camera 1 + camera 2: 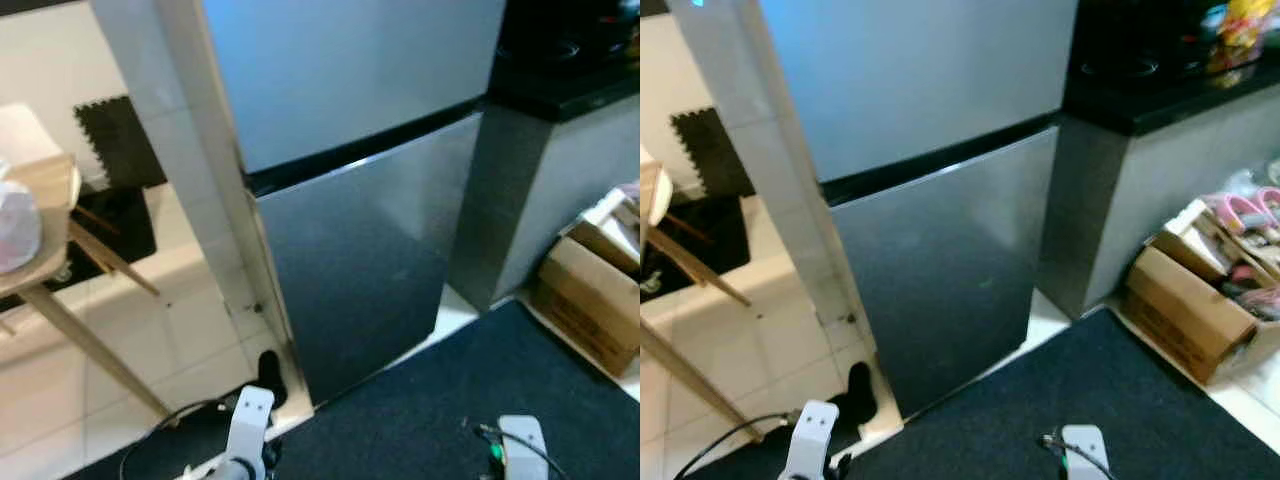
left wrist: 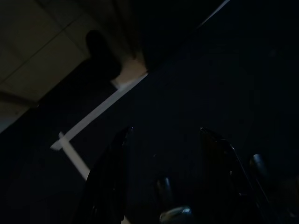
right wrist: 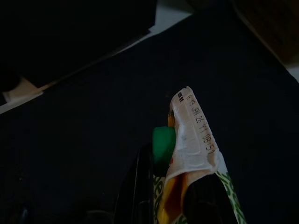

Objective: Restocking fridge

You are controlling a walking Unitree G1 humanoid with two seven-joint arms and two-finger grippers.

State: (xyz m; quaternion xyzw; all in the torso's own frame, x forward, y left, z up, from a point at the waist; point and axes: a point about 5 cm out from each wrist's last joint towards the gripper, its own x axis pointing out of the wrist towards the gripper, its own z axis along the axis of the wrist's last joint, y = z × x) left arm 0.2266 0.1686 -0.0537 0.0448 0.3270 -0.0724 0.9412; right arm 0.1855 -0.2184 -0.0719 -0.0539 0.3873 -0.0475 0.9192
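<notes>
Before the fridge [image 1: 370,250], doors closed, the right gripper [image 3: 175,186] grasps a green-capped carton [image 3: 191,149] low over the mat [image 1: 450,400], ready for stocking. Left gripper [image 2: 163,140] hangs released, free for the door.

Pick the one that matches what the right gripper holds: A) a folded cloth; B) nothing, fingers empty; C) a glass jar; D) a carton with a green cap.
D: in the right wrist view the right gripper is shut on a carton with a green cap and a printed date on its white top seam.
</notes>
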